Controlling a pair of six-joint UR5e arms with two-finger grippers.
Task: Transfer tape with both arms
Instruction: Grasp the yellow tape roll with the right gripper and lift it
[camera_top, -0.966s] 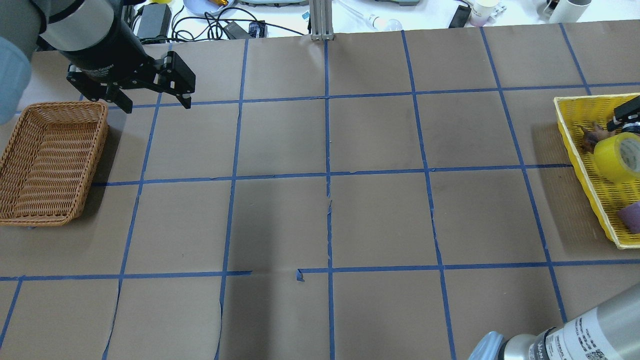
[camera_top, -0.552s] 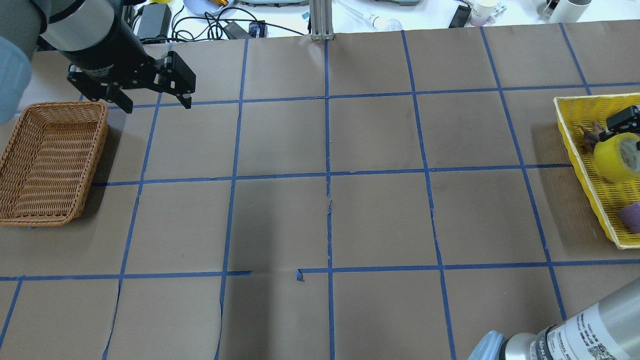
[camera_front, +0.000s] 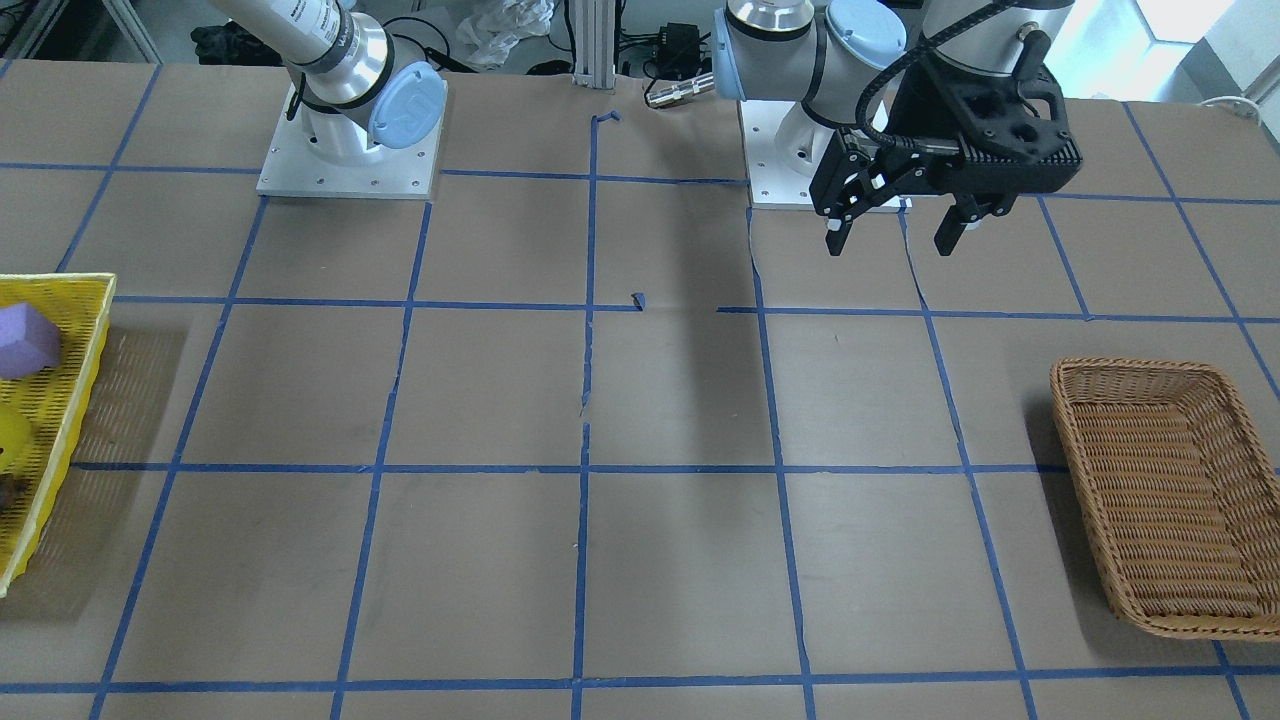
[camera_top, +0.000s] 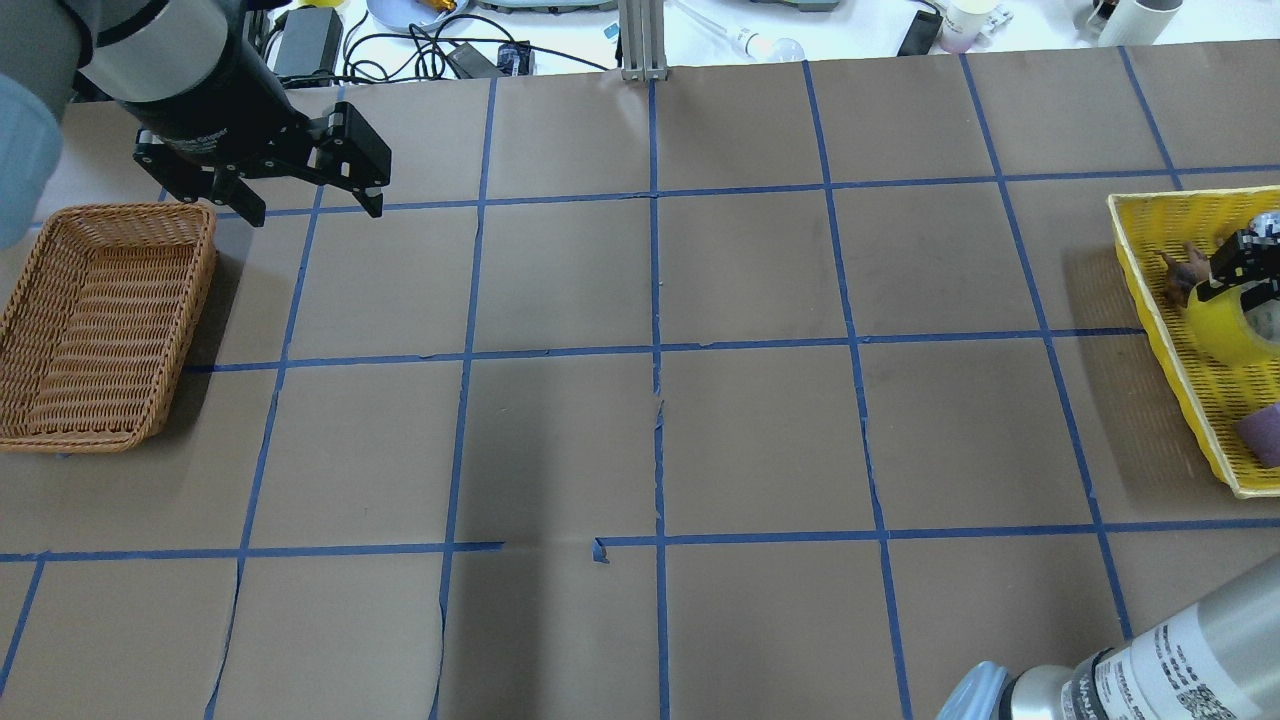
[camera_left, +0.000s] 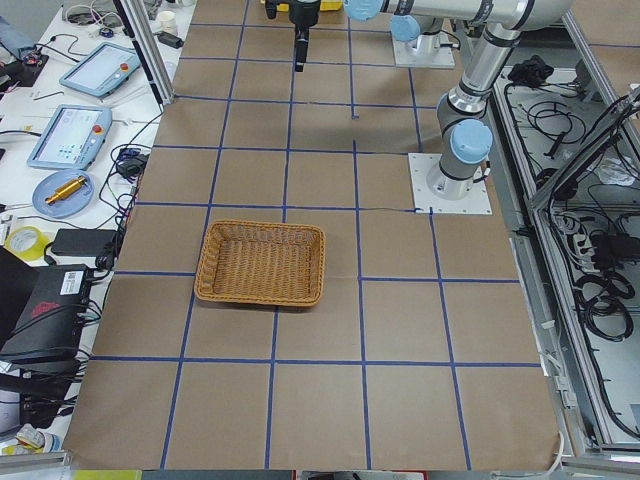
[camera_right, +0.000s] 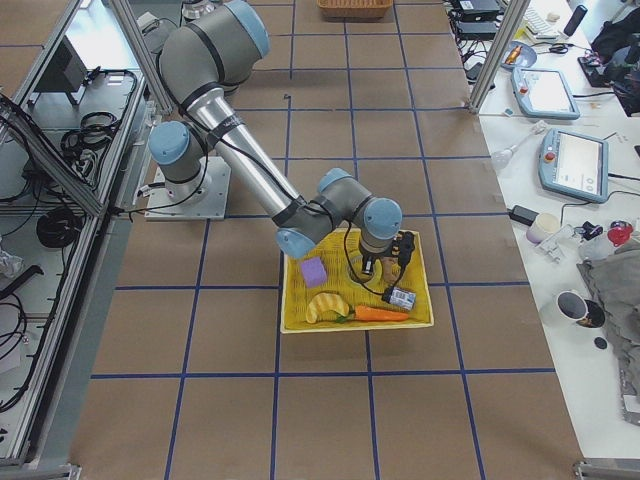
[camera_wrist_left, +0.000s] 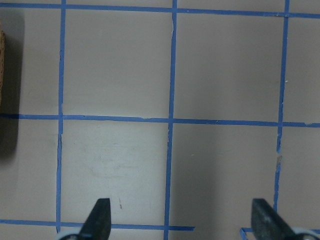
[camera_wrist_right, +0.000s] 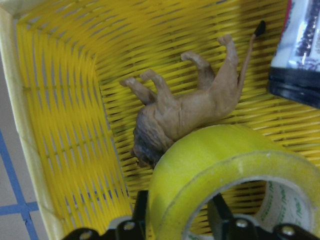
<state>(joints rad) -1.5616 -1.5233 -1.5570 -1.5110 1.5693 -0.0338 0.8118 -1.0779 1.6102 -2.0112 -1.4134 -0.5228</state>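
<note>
We judge the step in hand to be the first pick. The right claw (camera_wrist_right: 180, 214) must take the tape (camera_wrist_right: 215, 160) out of the yellow tray (camera_wrist_right: 55, 110), so that it can later pass to the left claw. The tape lies in the tray and its side touches a toy lion (camera_wrist_right: 185, 110). To do this well, we would close squarely on the wall of the roll only and not catch the lion. Then we would lift straight up until the roll is above the tray's rim, before any move sideways. We would also grip so that a part of the ring is free for the other claw.

The right claw is spread only narrowly, with one finger (camera_wrist_right: 141, 212) outside the roll and the other inside the core. Both are very near the wall. Whether they press it, we cannot tell. The left claw (camera_top: 312, 212) is spread wide and holds nothing. It hovers high over the table, well apart from the basket and the tape.
</note>
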